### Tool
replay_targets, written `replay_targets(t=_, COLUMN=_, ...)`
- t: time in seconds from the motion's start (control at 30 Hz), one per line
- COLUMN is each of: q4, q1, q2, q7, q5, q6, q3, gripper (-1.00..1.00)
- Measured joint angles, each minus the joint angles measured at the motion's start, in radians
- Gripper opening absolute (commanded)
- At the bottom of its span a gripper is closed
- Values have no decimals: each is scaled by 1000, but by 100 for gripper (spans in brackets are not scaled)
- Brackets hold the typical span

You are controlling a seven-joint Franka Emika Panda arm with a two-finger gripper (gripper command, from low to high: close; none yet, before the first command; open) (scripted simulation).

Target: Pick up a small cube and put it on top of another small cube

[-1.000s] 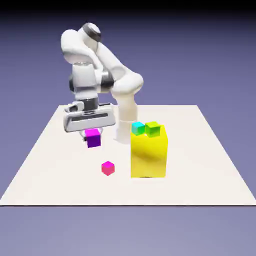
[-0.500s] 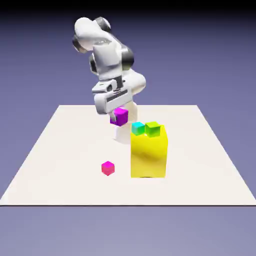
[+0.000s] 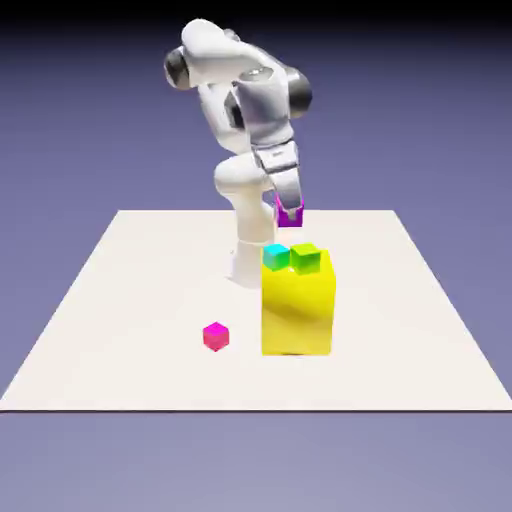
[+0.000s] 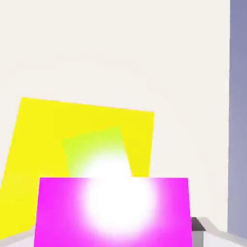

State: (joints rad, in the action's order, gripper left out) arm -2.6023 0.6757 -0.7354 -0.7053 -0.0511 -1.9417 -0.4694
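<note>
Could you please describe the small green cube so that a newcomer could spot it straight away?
Find the tall yellow block near the middle of the table. Two small cubes sit side by side on its top; the green cube is the one toward the exterior view's right, its neighbour being cyan.

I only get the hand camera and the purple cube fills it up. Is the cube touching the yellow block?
Observer: No. The claw holds the purple cube in the air above the yellow block.
Operator: I see a green cube on the block. Any others?
Observer: Yes, a cyan cube sits beside the green cube, on the exterior view's left.
Operator: Anything on the table?
Observer: A hot-pink cube lies on the table, at the block's left in the exterior view.
</note>
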Motion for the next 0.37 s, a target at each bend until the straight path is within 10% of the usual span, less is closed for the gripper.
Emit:
replay_targets(t=0.23, q4=-125, q1=-1, q2=62, q7=-72, q5=36, q6=-164, q3=9, gripper=-100)
replay_targets(t=0.27, q4=-145, q1=1, q2=72, q7=-76, q5=37, q6=-194, q3=5, gripper=100)
replay_targets(t=0.37, q4=-116, q1=-2, q2=57, q7=-71, q5=36, q6=-152, q3=11, gripper=100)
